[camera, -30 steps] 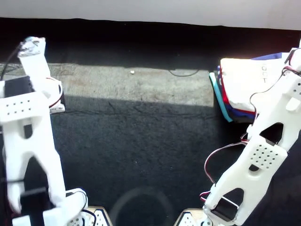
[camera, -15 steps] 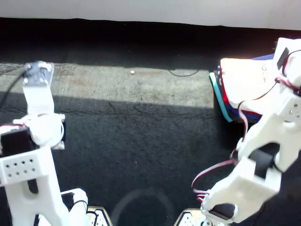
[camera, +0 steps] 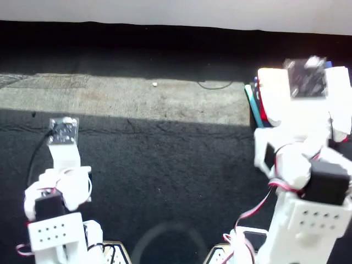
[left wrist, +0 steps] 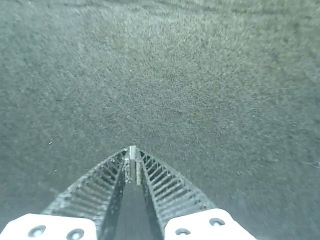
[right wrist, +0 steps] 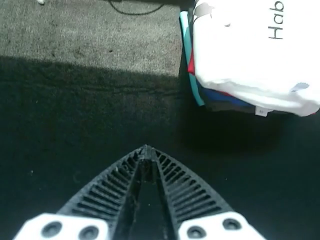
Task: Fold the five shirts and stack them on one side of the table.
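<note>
— Starting with the high view: where is the stack sitting?

— The stack (camera: 269,91) of folded shirts is lying on the tabletop (camera: 165,165) at the far end of the right arm's side, with a white shirt on top and teal and red edges peeking out below. The right arm (camera: 305,181) is rising in front of it and covering part of it. The left arm (camera: 58,187) is standing well apart from the stack, on the other side.

— Anything else lying around there?

— A band of sunlight (camera: 154,99) is crossing the tabletop, and a thin cable (camera: 214,85) is lying in it, near the stack.

— And the left wrist view?

— The left gripper (left wrist: 131,155) is hanging over bare dark tabletop (left wrist: 200,75). Its ribbed fingers (left wrist: 160,185) are pressing together at the tips and pinching nothing.

— The right wrist view?

— The right gripper (right wrist: 145,152) is doing the same: its fingers (right wrist: 175,190) are meeting at a point, with nothing between them. They are hovering over the shaded tabletop. The stack (right wrist: 250,55) is lying ahead of the fingertips and off to one side, apart from them. The white shirt is covering the top, while blue, red and teal layers are showing along the edges under it. The cable (right wrist: 132,6) is lying farther out beyond the fingertips, in the sunlit strip.

— Is either pair of fingers touching the shirts?

— No, both are sitting clear of the stack.
</note>
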Motion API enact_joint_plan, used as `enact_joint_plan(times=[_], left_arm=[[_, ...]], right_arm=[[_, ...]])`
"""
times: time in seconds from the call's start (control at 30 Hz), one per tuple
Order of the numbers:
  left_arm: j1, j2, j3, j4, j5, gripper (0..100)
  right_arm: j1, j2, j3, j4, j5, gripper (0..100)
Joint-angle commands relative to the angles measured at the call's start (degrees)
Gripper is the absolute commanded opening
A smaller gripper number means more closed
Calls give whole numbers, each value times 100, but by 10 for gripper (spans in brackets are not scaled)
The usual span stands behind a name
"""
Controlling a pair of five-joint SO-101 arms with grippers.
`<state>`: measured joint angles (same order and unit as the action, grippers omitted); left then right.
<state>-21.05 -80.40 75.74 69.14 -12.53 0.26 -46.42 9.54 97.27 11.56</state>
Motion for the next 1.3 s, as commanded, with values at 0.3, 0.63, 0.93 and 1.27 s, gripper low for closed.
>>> enact_joint_plan(times=[0.3, 0.63, 0.93, 1.27], left_arm=[[75, -2229, 2079, -624, -18, 9], [92, -2343, 2062, -580, 1073, 9], [1244, -2325, 2132, -571, 1697, 9], [1613, -2325, 2132, -571, 1697, 9]], right_arm=[[-66, -2668, 5613, -2800, -62, 9], [-75, -5868, 7908, -2941, -62, 9], [-136, -5701, 8857, -3143, -1037, 9], [-136, -5684, 9429, -3090, -1758, 9]])
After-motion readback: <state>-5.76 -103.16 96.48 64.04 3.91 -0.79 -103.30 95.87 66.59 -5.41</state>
